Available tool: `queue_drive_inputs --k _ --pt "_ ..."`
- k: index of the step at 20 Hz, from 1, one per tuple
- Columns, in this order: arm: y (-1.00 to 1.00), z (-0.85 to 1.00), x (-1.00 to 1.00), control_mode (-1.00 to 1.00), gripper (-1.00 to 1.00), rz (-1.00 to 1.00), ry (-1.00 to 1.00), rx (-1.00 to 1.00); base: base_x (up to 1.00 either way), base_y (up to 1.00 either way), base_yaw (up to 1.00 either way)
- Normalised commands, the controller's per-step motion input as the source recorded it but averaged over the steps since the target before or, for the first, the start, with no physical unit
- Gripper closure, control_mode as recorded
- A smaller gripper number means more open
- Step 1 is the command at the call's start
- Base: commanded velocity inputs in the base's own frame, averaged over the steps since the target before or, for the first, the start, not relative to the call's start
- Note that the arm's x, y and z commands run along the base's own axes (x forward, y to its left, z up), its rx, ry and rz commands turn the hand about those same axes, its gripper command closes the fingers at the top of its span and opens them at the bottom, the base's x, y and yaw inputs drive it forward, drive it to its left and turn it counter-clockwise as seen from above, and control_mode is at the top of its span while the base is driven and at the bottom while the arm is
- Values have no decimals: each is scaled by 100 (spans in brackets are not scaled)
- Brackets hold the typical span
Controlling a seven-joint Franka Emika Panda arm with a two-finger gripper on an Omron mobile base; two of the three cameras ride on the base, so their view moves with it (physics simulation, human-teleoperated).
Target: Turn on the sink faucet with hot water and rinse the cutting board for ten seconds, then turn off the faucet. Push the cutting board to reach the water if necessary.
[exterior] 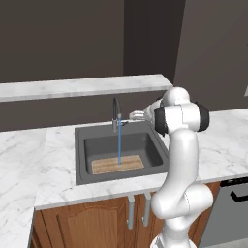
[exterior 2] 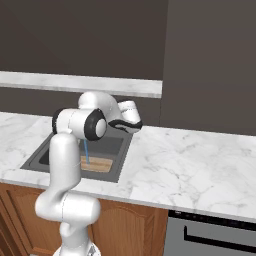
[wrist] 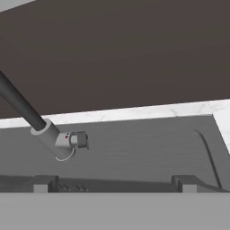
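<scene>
Our gripper (exterior: 131, 116) hangs with jaws spread wide and empty, just right of the faucet (exterior: 116, 114). In the hand view the lever (wrist: 77, 140) lies at about ten o'clock from the fingertips, its short axis running sideways. Water (exterior: 119, 145) falls blue onto the board (exterior: 117, 164), streaky light-brown, flat at the sink's (exterior: 80, 160) front.

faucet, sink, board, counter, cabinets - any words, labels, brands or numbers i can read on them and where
None: no readable text stands on anything.
The faucet has a red dot and a blue dot on its base by the handle: marks, not letters.
The cutting board, sink, counter and cabinets are plain, with no labels.
</scene>
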Motion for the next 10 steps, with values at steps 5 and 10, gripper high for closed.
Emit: queue_drive_inputs --k 5,10 --pt "0 0 0 -100 -100 0 0 0 0 0 0" --pt "0 0 0 -100 -100 0 0 0 0 0 0"
